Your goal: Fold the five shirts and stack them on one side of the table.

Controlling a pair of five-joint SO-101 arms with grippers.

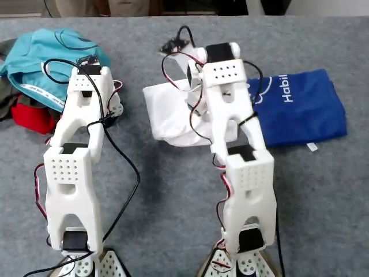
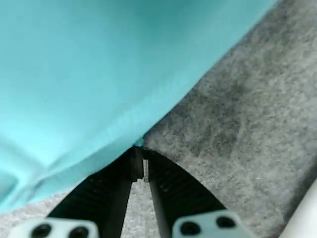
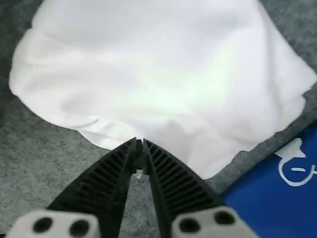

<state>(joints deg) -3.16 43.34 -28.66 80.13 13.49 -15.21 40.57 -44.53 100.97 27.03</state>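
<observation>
Left gripper (image 2: pixel 140 159) first: its black jaws are pressed together, tips right at the hem of the teal shirt (image 2: pixel 89 64), with a sliver of teal caught between them. Grey table (image 2: pixel 247 124) lies just beside that hem.

Over to the right gripper (image 3: pixel 139 148): jaws together as well, but empty, above the near edge of the white shirt (image 3: pixel 158 69), and a scrap of white shows in the slit between the fingers. A corner of the blue shirt (image 3: pixel 277 193) sits close by on one side, its edge just apart from the white cloth.

From above, the left arm (image 1: pixel 75 156) stretches up the left half of the table (image 1: pixel 161 190) to the teal shirt (image 1: pixel 40 52), which lies bunched at the far left corner. A red shirt (image 1: pixel 26 115) pokes out below it, and a dark shirt (image 1: pixel 7 101) shows at the very edge; all three are heaped together, unfolded.

The right arm (image 1: pixel 242 156) runs up the middle, its wrist over the white shirt (image 1: pixel 167 109), which is rumpled in the centre. The blue shirt (image 1: pixel 300 109) lies to the right of it, folded flat into a rough rectangle, just apart from the white one.
</observation>
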